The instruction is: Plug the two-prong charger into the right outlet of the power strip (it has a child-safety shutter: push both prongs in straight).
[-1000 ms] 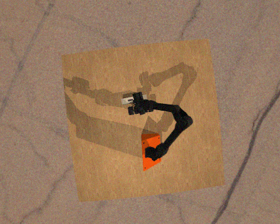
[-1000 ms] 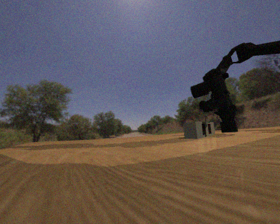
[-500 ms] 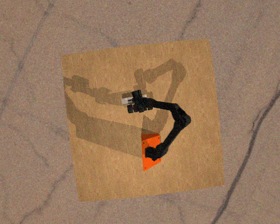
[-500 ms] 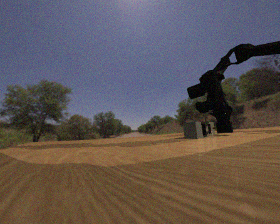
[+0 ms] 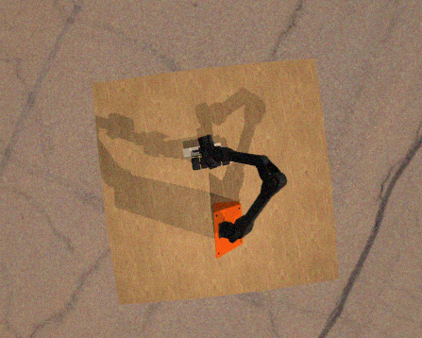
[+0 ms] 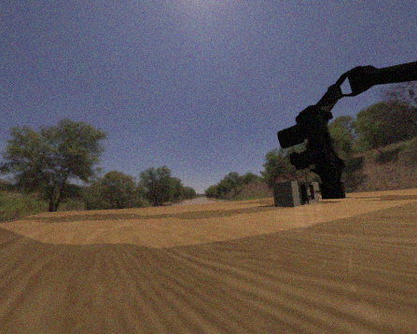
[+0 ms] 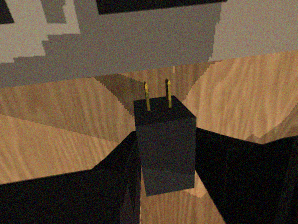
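My gripper (image 7: 158,133) (image 6: 332,190) is shut on the black charger (image 7: 168,157). In the wrist view the charger sits between the two fingers, and its two gold prongs (image 7: 158,96) point up the picture toward the power strip (image 7: 150,47) (image 5: 188,152) (image 6: 284,194). The prong tips stand just short of the strip's near edge in that view, with a small strip of wood showing between. Dark patches on the strip show at the top edge of the wrist view; the outlet slots cannot be made out. In the top view the arm covers much of the strip and hides the charger.
The arm reaches over a wooden board (image 5: 278,245) from an orange base plate (image 5: 223,245). Shadows of the arm fall across the board and the strip. The strip stands beside the gripper in the exterior view.
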Tool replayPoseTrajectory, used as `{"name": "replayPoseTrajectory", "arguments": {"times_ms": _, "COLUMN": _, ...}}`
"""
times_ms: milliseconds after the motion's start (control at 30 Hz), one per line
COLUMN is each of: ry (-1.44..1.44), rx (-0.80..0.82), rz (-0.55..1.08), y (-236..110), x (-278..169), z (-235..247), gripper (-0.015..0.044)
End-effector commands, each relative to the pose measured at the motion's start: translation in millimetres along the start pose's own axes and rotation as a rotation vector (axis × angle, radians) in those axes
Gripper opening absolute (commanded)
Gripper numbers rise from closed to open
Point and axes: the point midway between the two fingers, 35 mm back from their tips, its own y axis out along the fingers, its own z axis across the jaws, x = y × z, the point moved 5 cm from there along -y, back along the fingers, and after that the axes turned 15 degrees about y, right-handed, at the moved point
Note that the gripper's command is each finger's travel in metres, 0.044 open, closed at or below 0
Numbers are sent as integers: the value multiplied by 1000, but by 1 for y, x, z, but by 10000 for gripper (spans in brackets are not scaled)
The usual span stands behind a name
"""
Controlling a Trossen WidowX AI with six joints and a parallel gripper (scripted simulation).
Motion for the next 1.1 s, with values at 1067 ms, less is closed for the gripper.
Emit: {"name": "replayPoseTrajectory", "arguments": {"times_ms": 1067, "ry": -8, "rx": -6, "rz": -4, "y": -1, "x": 8, "z": 2, "gripper": 0}}
